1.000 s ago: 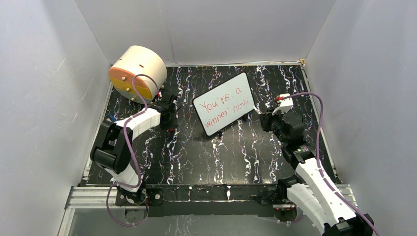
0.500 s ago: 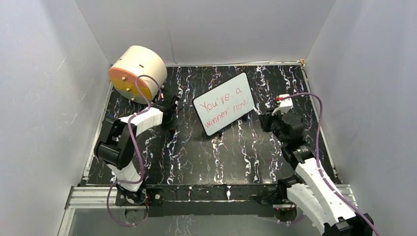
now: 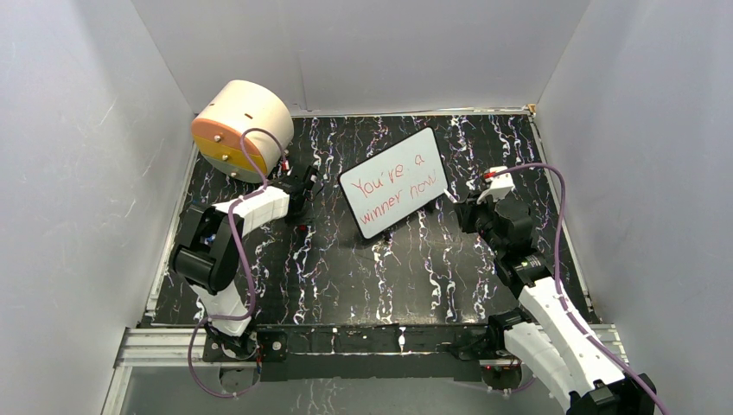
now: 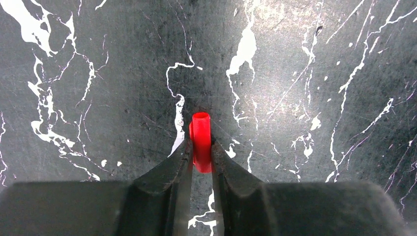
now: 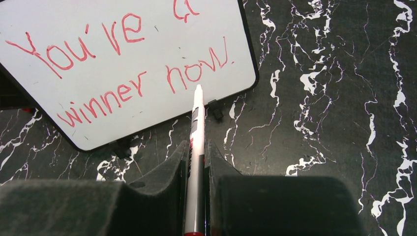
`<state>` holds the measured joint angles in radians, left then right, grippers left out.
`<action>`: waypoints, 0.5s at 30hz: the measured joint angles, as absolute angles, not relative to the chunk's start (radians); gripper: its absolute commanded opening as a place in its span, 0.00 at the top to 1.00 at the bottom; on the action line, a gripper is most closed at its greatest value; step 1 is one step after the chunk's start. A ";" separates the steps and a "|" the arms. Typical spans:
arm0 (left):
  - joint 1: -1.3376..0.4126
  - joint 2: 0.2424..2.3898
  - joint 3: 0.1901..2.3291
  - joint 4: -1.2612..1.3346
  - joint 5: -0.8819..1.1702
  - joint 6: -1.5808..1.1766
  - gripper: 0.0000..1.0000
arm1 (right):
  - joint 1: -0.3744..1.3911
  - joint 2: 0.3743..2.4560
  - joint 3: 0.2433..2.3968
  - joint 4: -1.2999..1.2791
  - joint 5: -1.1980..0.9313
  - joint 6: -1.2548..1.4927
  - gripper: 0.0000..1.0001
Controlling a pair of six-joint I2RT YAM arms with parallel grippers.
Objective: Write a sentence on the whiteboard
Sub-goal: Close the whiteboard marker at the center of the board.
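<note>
Right wrist: right gripper clamps marker; left wrist: left gripper pinches red cap. I judge the whiteboard light, stiff; grasp its rim.

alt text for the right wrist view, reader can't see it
The right claw is shut on a white marker, its tip over the lower right of the whiteboard, just below the red sentence "You're a winner now." Around it lies a black table with white veining.

The whiteboard, bearing the red sentence, sits right of the beige drum.
</note>
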<state>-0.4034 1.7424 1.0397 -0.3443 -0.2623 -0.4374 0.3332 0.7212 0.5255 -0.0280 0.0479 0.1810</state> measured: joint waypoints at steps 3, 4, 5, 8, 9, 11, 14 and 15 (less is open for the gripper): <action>-0.404 1.743 1.041 -0.344 -0.260 -0.436 0.95 | 0.333 0.721 0.525 -0.028 0.048 0.181 1.00; -0.404 1.743 1.041 -0.344 -0.258 -0.434 0.97 | 0.333 0.722 0.525 -0.028 0.047 0.181 1.00; -0.404 1.741 1.041 -0.344 -0.258 -0.431 0.99 | 0.333 0.721 0.525 -0.028 0.045 0.181 1.00; -0.404 1.736 1.040 -0.348 -0.252 -0.427 1.00 | 0.333 0.721 0.525 -0.028 0.040 0.181 1.00; -0.404 1.731 1.038 -0.353 -0.247 -0.425 1.00 | 0.333 0.721 0.525 -0.028 0.037 0.181 1.00; -0.403 1.715 1.032 -0.374 -0.237 -0.420 1.00 | 0.333 0.722 0.525 -0.028 0.029 0.180 1.00; -0.403 1.672 1.023 -0.414 -0.210 -0.404 1.00 | 0.333 0.721 0.525 -0.028 0.003 0.179 1.00; -0.403 1.652 1.023 -0.428 -0.197 -0.395 1.00 | 0.333 0.721 0.525 -0.028 -0.006 0.178 1.00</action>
